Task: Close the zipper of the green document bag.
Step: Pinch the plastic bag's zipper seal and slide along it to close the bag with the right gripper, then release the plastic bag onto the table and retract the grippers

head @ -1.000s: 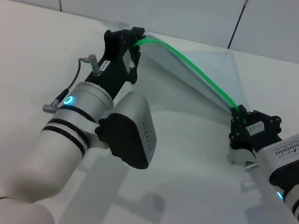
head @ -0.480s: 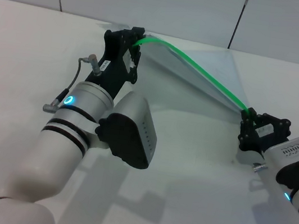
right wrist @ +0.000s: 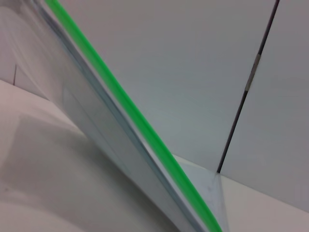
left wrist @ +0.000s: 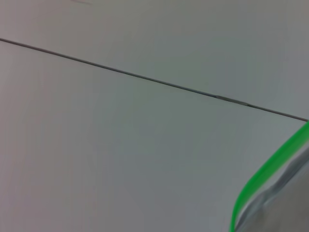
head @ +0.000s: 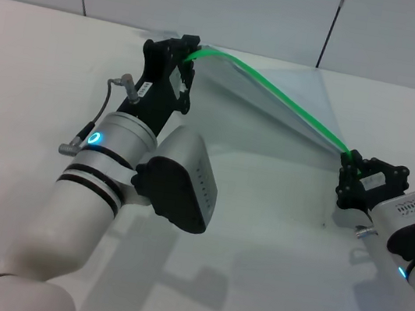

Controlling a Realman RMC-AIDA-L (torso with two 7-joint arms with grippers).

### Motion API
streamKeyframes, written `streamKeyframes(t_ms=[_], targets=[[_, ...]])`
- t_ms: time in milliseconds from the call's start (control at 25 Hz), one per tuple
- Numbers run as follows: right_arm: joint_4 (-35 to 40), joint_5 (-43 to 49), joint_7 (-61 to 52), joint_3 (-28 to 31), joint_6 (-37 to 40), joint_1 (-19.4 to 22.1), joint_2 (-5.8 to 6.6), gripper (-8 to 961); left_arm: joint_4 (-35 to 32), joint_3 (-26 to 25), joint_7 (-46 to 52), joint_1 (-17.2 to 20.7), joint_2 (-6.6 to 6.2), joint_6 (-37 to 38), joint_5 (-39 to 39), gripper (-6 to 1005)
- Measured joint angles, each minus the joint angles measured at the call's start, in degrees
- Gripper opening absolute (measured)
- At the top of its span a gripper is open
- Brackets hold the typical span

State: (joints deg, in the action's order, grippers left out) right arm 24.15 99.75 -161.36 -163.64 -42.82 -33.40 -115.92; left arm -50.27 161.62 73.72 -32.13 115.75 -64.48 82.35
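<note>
Fingers of the left gripper (head: 186,48) pinch one end of the zipper (head: 280,96); the right gripper (head: 353,172) clamps the other, its slider hidden. Between them the green document bag (head: 267,125) hangs slack, translucent, lower edge near the white table (head: 32,65).

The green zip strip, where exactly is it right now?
In the head view, the zipper bows in an arch above the table, between the left hand at the far end and the right hand nearer.
</note>
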Motion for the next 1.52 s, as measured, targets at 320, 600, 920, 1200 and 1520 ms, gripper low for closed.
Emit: streamKeyframes(t_ms=[320, 600, 920, 1200, 1520], targets=[[0.7, 0.0, 0.0, 0.1, -0.4, 0.1, -0.07, 127, -0.1, 0.4, 2.3, 0.1, 0.00, -3.3, 0.9, 97], [1.3, -0.2, 0.2, 0.1, -0.5, -0.1, -0.08, 129, -0.1, 0.8, 4.0, 0.1, 0.11, -5.9, 2.3, 108], [1.5, -1.3, 0.2, 0.2, -2.5, 0.5, -0.13, 423, -0.2, 0.8, 6.0, 0.2, 0.16, -7.1, 3.4, 120], [1.8, -3.4, 0.2, 0.3, -3.1, 0.5, -0.18, 612, -0.1, 0.8, 6.5, 0.2, 0.18, -8.6, 3.6, 259], [2.1, -5.1, 0.3, 0.2, -5.1, 0.7, -0.18, 700, 0.0, 0.5, 10.3, 0.2, 0.11, -10.8, 3.6, 516]])
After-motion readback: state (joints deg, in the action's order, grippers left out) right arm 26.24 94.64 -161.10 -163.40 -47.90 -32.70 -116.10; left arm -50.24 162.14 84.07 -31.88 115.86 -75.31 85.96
